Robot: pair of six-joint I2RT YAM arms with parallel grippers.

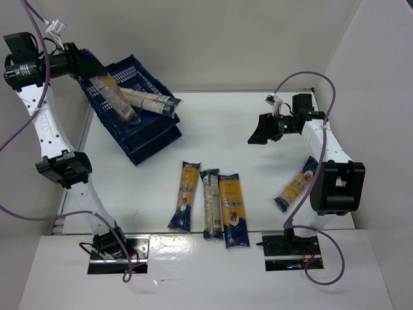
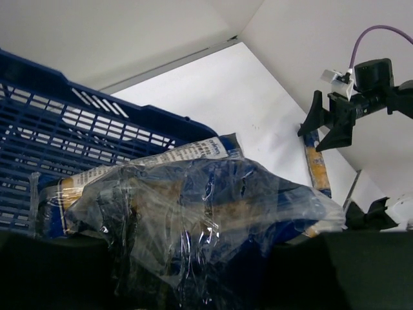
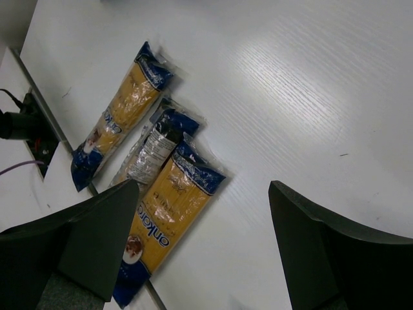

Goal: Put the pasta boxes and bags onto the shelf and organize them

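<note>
My left gripper (image 1: pixel 86 70) is shut on the end of a clear-wrapped pasta packet (image 1: pixel 115 98) and holds it tilted over the shelf (image 1: pixel 150 139), a stack of dark blue lattice crates at the back left. In the left wrist view that packet (image 2: pixel 206 213) fills the foreground. A second packet (image 1: pixel 152 101) lies inside the top crate. Three packets (image 1: pixel 185 196) (image 1: pixel 211 201) (image 1: pixel 233 208) lie side by side near the front middle. Another packet (image 1: pixel 298 184) lies at the right. My right gripper (image 1: pixel 261 134) hovers open above the table with nothing between its fingers (image 3: pixel 106 232).
White walls close in the table at the back and on both sides. The crate stack sits askew, its lattice floor (image 2: pixel 71 123) under the held packet. The right arm's elbow (image 1: pixel 337 187) stands beside the right packet. Arm base plates (image 1: pixel 119 253) (image 1: pixel 290 252) are at the near edge.
</note>
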